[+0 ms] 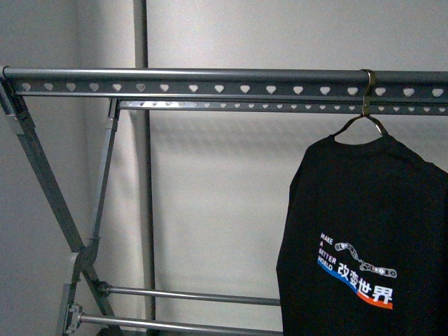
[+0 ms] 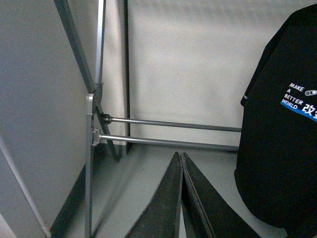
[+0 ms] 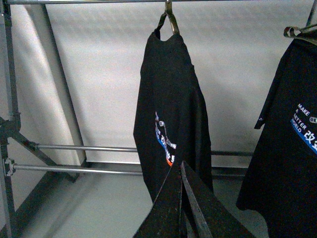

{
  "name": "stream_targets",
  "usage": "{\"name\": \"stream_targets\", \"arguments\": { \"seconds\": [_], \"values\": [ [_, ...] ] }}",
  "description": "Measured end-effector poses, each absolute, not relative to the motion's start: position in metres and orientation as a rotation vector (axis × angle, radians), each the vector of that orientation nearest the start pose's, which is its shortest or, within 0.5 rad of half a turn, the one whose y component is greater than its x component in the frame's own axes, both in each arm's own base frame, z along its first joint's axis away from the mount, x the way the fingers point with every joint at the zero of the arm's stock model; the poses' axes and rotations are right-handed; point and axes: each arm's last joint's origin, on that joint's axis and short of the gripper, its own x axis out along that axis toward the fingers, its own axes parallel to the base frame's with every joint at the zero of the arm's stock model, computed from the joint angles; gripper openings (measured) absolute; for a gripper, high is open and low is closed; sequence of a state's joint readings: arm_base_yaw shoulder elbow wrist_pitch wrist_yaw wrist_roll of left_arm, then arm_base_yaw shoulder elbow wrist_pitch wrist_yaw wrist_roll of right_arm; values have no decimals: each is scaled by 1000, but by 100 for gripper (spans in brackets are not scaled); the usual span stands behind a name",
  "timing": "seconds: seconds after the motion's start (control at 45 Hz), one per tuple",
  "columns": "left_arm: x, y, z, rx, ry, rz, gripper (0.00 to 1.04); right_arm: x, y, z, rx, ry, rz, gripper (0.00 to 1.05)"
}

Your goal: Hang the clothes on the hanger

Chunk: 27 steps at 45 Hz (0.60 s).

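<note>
A black T-shirt (image 1: 364, 231) hangs from the rack (image 1: 210, 80) on a wire hook. Both grippers, left (image 2: 181, 163) and right (image 3: 180, 171), are pressed closed, holding nothing. The cloth looks light and limp (best gripped near the collar).

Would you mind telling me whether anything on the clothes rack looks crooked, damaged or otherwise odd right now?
Nothing stands out. The black T-shirt hangs straight on its wire hanger, hooked over the top rail of the grey clothes rack. A second black T-shirt hangs beside it in the right wrist view. Both grippers look closed and empty.
</note>
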<state>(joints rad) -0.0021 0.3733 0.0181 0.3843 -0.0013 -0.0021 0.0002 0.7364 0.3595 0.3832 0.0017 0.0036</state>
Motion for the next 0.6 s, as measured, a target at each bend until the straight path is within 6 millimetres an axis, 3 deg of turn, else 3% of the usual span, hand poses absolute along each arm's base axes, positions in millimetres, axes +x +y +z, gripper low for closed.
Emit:
{"name": "stream_targets", "arguments": {
  "seconds": [0.2, 0.6],
  "values": [
    [110, 0, 173, -2, -24, 0, 4, 154, 0, 216, 3, 13, -1, 2],
    [97, 0, 170, -2, -17, -2, 4, 128, 0, 185, 3, 4, 0, 2]
  ]
}}
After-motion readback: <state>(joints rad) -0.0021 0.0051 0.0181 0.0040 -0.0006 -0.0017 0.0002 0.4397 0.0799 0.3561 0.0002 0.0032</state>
